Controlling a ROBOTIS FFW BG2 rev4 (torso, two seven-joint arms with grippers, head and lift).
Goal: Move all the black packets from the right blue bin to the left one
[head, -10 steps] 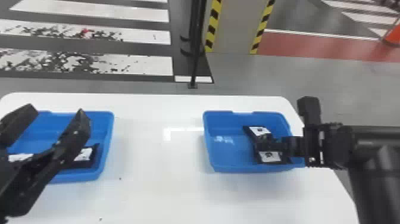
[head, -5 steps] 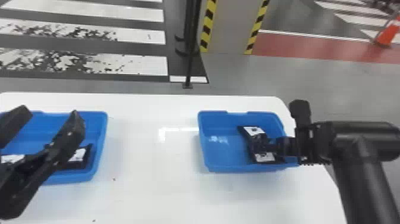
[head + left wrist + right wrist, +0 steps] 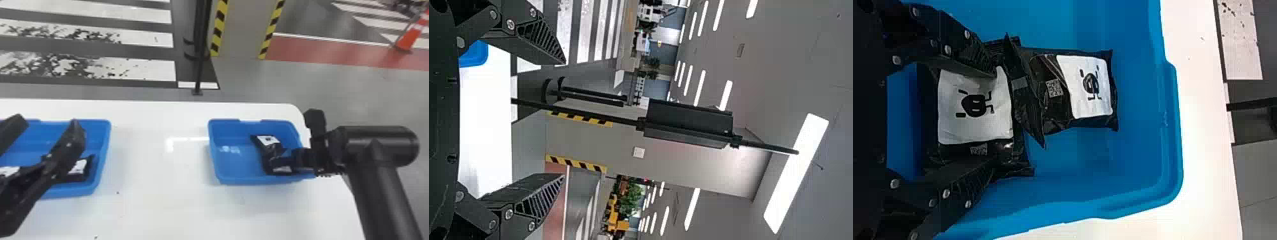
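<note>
1. Both bins sit farther left in the head view than in the earlier frame, and the right arm [image 3: 376, 143] shows more of its elbow; the packets keep their places in the bins.
2. The right jaws [image 3: 993, 119] are spread, with the near packet [image 3: 975, 107] lying between them in the right blue bin [image 3: 236, 166]. The far packet [image 3: 1090, 85] lies just beyond their tips, its edge against the near one.
3. One right finger [image 3: 973, 60] overlaps the near packet's label, so closing could crease or push the film instead of getting around the sides.
4. Because the packets touch, a closing or lifting move could drag the far one along, or let its flap foul the grip.
5. A shallow pinch on slick film could let the packet slip onto the tabletop [image 3: 159, 198] on the way across.
6. The left jaws [image 3: 564, 119] wait spread, near the left bin [image 3: 103, 153], which holds black packets [image 3: 78, 169]; crossing low could bump them.
</note>
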